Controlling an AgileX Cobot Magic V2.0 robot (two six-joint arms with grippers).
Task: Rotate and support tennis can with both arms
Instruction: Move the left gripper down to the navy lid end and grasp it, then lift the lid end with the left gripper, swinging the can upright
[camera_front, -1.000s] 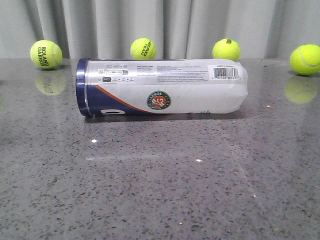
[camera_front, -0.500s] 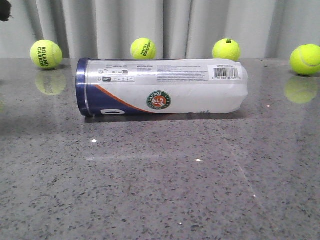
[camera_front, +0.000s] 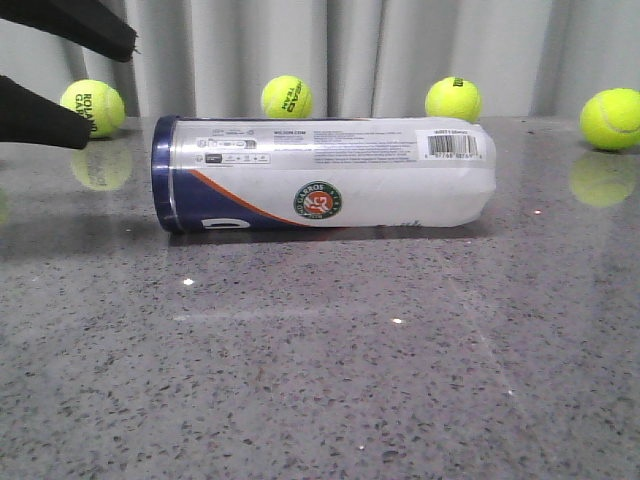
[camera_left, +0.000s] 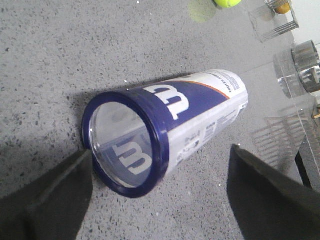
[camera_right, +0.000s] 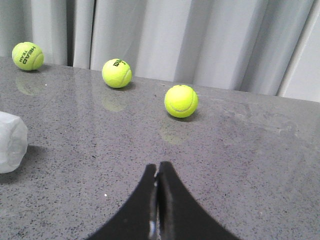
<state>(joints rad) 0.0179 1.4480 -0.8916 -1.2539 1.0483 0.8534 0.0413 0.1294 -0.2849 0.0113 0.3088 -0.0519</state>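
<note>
Movement on my left side is the news: my left end effector (camera_front: 60, 75) has come into the front view at the worktop's far left corner, fingers spread wide, empty, short of the tennis can (camera_front: 325, 175). I judge this the approach to the navy end, nothing yet touched. The can lies flat on the worktop (camera_front: 320, 380) toward the far edge, long axis parallel to it, navy band pointing left. My right end effector (camera_right: 157, 172) hangs pinched together, empty.

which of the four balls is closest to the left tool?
The Roland Garros-printed ball at far left; the open left tool overlaps it in the front view. The other three sit further right.
</note>
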